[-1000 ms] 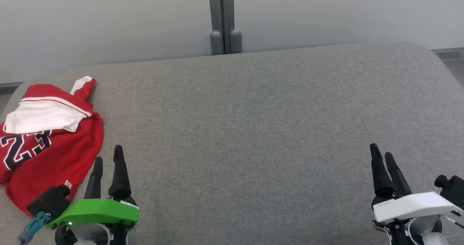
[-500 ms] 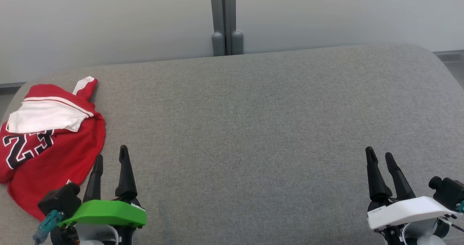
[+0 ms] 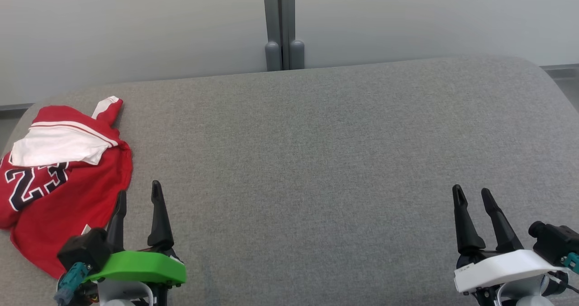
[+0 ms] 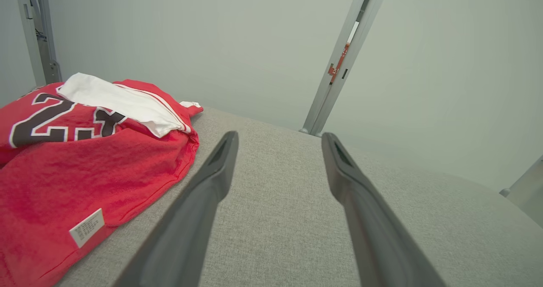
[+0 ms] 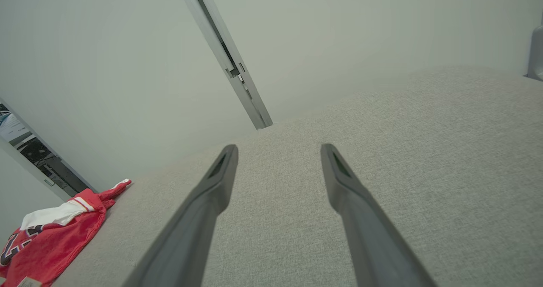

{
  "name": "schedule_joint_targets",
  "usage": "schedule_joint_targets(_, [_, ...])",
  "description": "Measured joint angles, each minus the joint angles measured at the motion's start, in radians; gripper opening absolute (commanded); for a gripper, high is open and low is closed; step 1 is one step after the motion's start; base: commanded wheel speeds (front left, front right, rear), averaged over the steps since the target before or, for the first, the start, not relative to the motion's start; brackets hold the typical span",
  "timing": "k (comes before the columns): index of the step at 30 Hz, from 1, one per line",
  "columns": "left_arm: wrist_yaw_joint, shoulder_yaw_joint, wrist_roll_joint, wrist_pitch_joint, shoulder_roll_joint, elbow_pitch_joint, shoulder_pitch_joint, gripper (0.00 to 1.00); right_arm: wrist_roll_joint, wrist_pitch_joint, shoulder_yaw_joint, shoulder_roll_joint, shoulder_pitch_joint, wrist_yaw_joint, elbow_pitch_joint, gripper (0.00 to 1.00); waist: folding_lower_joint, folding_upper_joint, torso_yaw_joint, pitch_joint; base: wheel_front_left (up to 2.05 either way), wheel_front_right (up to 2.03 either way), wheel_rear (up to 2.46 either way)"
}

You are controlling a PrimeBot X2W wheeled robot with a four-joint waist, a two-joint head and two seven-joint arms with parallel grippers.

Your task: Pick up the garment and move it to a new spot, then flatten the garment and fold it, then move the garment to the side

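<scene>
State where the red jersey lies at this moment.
In the head view the red jersey lies crumpled at the left edge of the grey surface, just left of the open left gripper, far from the right gripper.

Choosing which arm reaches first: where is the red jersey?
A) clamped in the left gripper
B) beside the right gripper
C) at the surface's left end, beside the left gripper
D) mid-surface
C: the red jersey lies crumpled at the left end of the grey surface, next to the open, empty left gripper.
</scene>
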Motion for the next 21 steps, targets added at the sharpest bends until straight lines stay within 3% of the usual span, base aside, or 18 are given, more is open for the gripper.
schedule_joint_targets(21, [0.018,-0.016,0.166,-0.045,0.005,0.003,0.010,1.00,-0.180,-0.035,0.010,-0.008,0.022,0.000,-0.020,1.00,0.0000,0.0000,0.014,-0.010,0.00,0.00,0.00])
